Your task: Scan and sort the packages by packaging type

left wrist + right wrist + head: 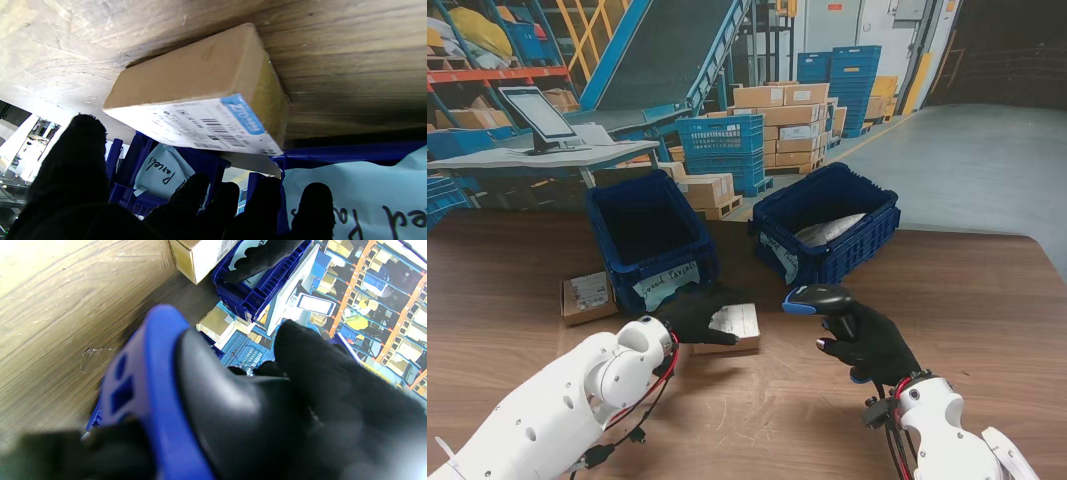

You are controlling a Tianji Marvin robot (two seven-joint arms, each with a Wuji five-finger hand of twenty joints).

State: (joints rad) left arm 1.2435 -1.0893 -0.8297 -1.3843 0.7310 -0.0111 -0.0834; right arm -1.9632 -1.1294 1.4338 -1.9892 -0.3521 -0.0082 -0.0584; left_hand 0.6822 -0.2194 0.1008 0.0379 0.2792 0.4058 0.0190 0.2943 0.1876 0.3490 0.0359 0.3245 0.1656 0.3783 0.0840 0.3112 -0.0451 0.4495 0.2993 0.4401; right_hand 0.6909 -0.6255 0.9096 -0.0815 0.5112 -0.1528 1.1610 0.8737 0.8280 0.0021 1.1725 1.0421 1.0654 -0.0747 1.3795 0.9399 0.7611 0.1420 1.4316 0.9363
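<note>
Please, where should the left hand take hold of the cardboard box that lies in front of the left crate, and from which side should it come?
Probably across the short width of the cardboard box, coming from above. It lies flat on the table, label up, and the left hand hovers over its left end, fingers open. Thumb on one long side wall, fingers on the other, leaving the label uncovered for the scanner.

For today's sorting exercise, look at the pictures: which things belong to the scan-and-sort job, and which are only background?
Part of the job:
scanner in the right hand
labelled box under the left hand
second box
left bin
right bin

Just lying about:
monitor
stacked cartons
conveyor
</note>
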